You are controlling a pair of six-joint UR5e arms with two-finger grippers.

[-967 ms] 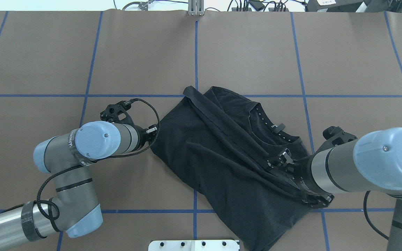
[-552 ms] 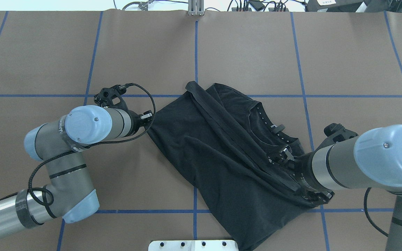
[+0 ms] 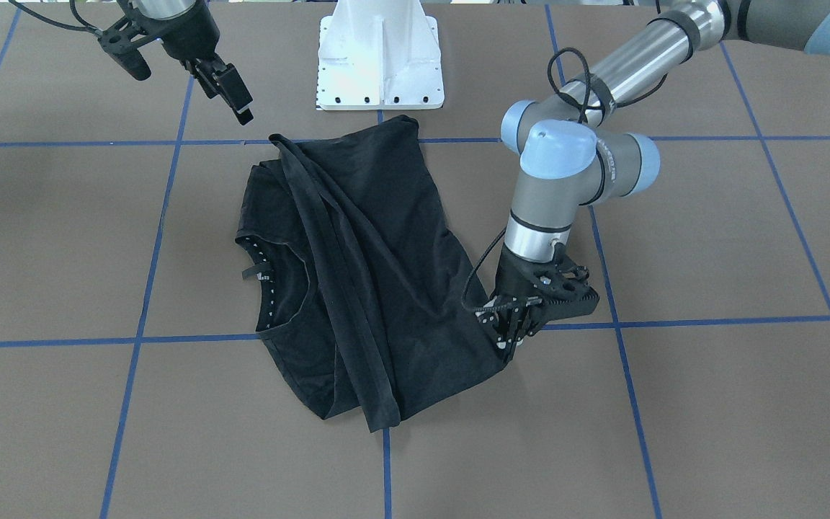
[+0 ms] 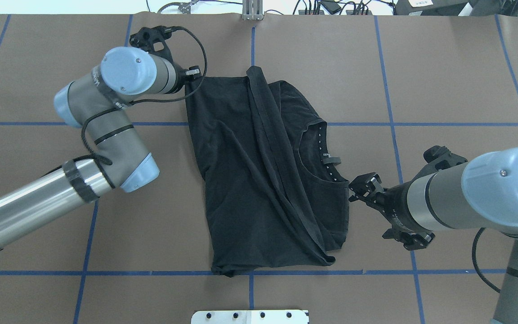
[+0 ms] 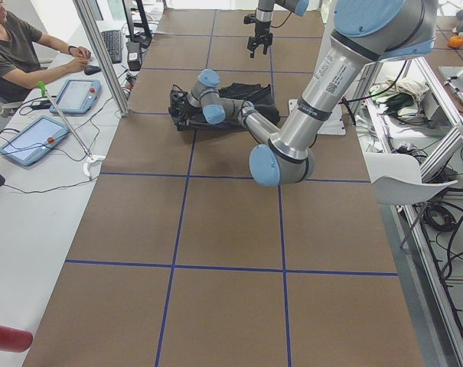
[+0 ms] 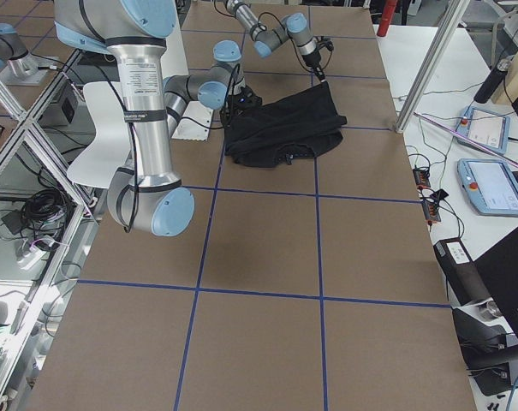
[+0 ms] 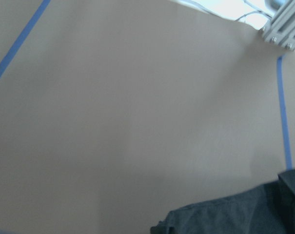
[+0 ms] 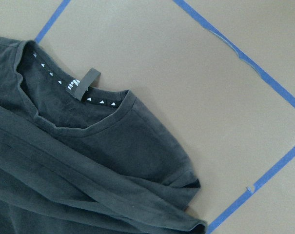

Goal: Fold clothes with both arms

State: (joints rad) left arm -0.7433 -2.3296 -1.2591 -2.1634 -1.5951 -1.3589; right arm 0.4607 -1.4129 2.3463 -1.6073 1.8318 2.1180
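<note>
Two views matter. Front-facing: my left gripper is pinching a corner of the black T-shirt, which is lying half-folded on the brown table. Overhead: my right gripper is hovering just beside the T-shirt's collar, jaws parted.

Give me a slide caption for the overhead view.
The black T-shirt lies on the table, left gripper holding its far corner, right gripper hovering open beside it.

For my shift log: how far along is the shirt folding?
Done: one part of the T-shirt is folded over, its edge running diagonally beside the collar. In hand: the left gripper seems to pinch a far corner; the right gripper hangs clear, empty. Left: squaring the crooked fold and further folds.
</note>
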